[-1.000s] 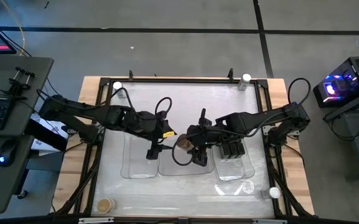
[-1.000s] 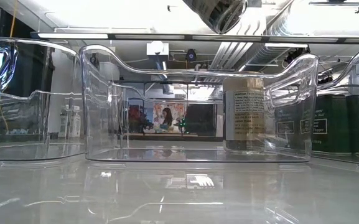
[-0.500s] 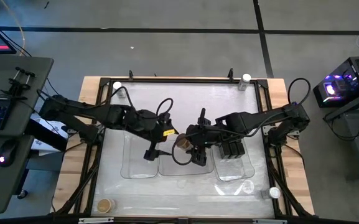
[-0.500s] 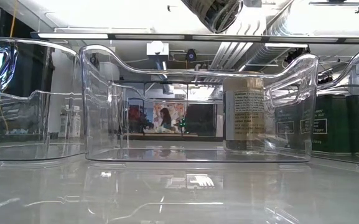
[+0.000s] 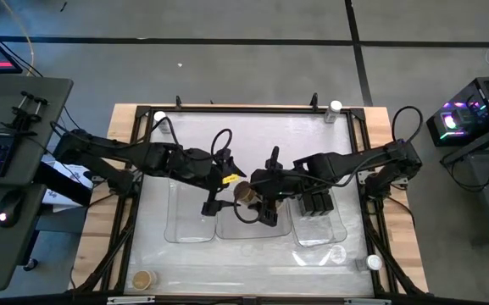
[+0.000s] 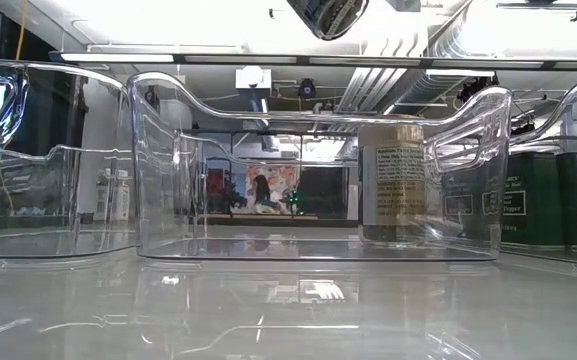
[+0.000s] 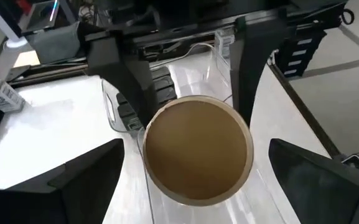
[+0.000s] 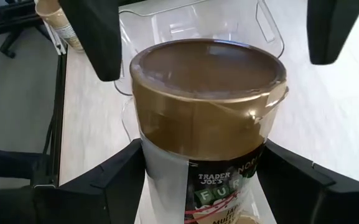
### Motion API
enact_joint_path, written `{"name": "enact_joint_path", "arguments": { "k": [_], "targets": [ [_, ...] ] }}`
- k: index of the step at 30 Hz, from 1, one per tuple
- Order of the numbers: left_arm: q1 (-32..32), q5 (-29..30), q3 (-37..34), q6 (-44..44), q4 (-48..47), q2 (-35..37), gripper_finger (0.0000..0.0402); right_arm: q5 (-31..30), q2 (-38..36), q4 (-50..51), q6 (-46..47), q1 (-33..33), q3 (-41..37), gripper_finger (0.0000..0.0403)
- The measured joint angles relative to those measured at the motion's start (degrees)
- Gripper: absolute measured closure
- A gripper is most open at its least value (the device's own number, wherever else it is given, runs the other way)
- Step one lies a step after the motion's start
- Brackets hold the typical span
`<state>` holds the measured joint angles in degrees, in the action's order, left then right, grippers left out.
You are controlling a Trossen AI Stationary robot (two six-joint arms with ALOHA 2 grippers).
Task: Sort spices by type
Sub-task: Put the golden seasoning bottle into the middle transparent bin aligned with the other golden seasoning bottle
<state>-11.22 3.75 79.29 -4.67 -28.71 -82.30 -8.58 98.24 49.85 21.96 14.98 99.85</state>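
We judge the tan-topped jar (image 8: 207, 118) rigid, light and slick-sided, best taken round its body below the lid. Our right hand (image 5: 257, 196) clamps it above the middle tray (image 5: 252, 230). Our left hand (image 5: 219, 191), just beside it, stands spread and empty. One tan jar (image 6: 392, 180) stands in that tray; black boxes (image 5: 316, 203) fill only part of the tray beside it.

In the low view we see only the bottom of a raised jar (image 6: 326, 14), cut off by the top edge; the label on the jar (image 6: 392, 180) standing in the middle tray (image 6: 158, 170) is too small to read; the black boxes (image 6: 558, 200) run off the right edge.
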Motion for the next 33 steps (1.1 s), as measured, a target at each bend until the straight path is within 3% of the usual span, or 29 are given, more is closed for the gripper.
{"name": "enact_joint_path", "arguments": {
  "k": [9, 18, 23, 28, 33],
  "targets": [
    [0.46, -0.5, 0.0, 5.51, -0.68, -0.02, 0.0016, -0.72, 0.02, -2.85, -3.02, 0.0, 0.0, 0.0138],
    [0.48, -2.22, 0.0, 5.56, -0.03, -0.04, 0.0016, -1.36, 0.04, -4.38, -4.32, -0.36, -0.22, 0.0138],
    [0.48, -0.28, 0.0, 5.55, 0.26, -0.41, 0.0024, -1.44, 0.04, -4.55, -4.43, -0.52, -0.28, 0.0138],
    [0.48, 0.8, 0.02, 5.53, 0.67, -0.46, 0.0073, -1.5, 0.04, -4.56, -4.46, -0.5, -0.28, 0.0138],
    [0.45, 1.03, 0.02, 5.45, 0.19, -0.46, 0.0159, -1.97, 0.09, -4.4, -5.07, -0.49, -0.33, 0.0137]
  ]
}}
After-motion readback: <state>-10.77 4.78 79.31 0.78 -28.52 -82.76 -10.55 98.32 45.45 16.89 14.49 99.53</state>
